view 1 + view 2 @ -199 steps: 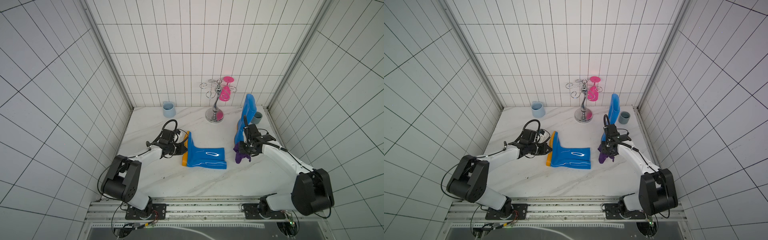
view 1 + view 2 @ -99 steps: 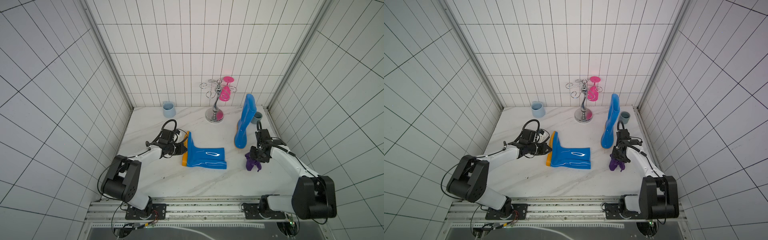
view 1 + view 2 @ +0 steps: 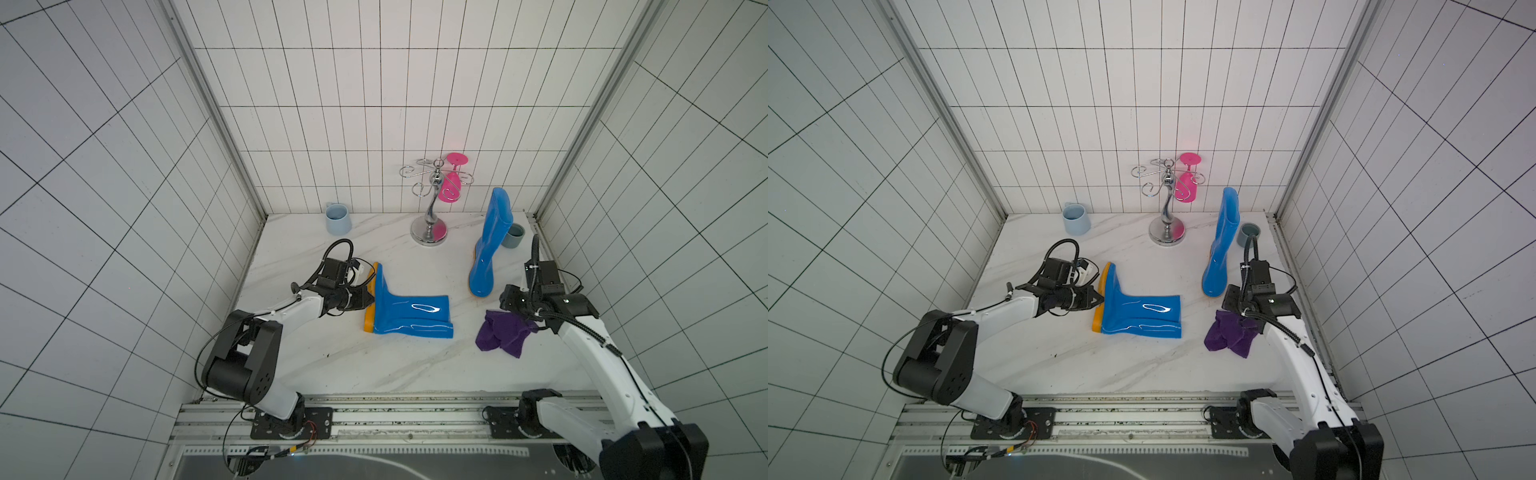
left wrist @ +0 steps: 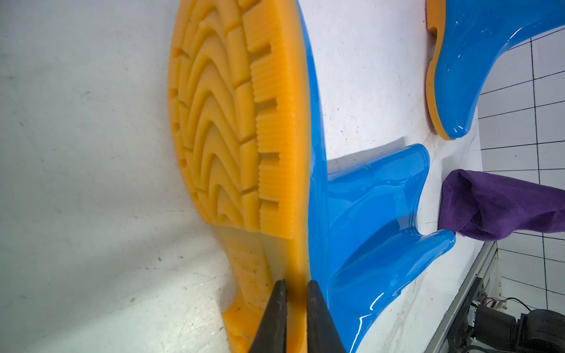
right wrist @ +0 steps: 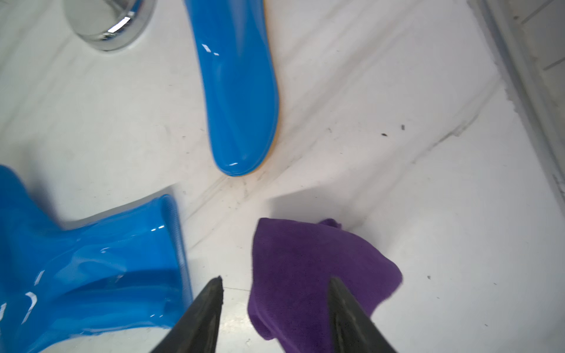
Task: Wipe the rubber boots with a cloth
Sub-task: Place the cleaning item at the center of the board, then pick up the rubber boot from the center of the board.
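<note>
Top views: white marble tabletop, tiled walls; left gripper, low, pinches sole of lying glossy blue rubber boot; right gripper spread over purple cloth, contact unclear.

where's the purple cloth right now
In both top views the cloth is crumpled in the air above the table's right side under the open right tool, beside the lying boot's open end, with the upright boot behind it.

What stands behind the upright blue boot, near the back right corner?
A small grey-blue cup stands behind the upright boot. The boot's shaft covers part of the cup, so whether they touch cannot be seen.
</note>
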### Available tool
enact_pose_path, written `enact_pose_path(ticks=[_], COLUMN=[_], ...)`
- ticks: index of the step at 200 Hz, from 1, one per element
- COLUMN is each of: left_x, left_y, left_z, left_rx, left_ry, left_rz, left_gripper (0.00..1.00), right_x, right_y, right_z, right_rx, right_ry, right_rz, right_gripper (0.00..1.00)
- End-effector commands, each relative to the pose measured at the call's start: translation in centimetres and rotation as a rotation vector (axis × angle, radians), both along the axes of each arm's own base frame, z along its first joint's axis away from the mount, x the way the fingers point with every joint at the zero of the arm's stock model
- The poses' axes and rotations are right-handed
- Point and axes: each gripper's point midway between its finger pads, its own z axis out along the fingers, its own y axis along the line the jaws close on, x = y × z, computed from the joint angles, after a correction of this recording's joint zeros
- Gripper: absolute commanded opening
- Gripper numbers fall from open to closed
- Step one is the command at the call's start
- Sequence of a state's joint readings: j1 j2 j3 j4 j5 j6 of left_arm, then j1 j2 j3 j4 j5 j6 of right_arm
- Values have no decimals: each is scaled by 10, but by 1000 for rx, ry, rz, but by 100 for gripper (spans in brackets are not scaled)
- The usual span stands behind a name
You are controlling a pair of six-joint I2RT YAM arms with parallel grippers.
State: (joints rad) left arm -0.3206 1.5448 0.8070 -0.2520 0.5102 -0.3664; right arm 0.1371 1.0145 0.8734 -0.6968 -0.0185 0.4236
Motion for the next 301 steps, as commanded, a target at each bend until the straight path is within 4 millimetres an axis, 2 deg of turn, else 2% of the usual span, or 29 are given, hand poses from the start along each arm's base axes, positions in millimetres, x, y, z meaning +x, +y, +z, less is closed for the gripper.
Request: enact_pose_path(ticks=[1, 38, 49, 66, 94, 143, 198, 233, 264, 301], left_x=[-14, -16, -17, -19, -18, -18, -19, -19, -19, -19], left_y=[17, 24, 27, 33, 44, 62, 71, 74, 74, 74], left_z=[-33, -40, -45, -53, -57, -63, -67, -67, -67, -67], left_rx=[105, 144, 157, 178, 217, 278, 320, 334, 335, 332], left_ry=[99, 116, 130, 149, 159, 180, 188, 186, 184, 183], left_rz=[32, 46, 50, 66, 95, 141, 163, 173, 174, 174], left_gripper=[13, 13, 13, 13, 13, 12, 12, 12, 12, 12], right_x=[2, -13, -17, -21, -29, -39, -54, -66, -69, -72], right_y=[36, 85, 93, 103, 117, 127, 138, 140, 142, 142], right_z=[7, -28, -34, -43, -63, -92, -113, -114, -107, -109], right_rx=[113, 320, 343, 383, 506, 621, 756, 828, 866, 876], right_ry=[-50, -38, -42, -56, -47, -12, 59, 83, 81, 101], right_rz=[81, 186, 203, 225, 241, 238, 218, 205, 203, 191], right_gripper=[58, 60, 61, 68, 68, 75, 75, 75, 75, 75])
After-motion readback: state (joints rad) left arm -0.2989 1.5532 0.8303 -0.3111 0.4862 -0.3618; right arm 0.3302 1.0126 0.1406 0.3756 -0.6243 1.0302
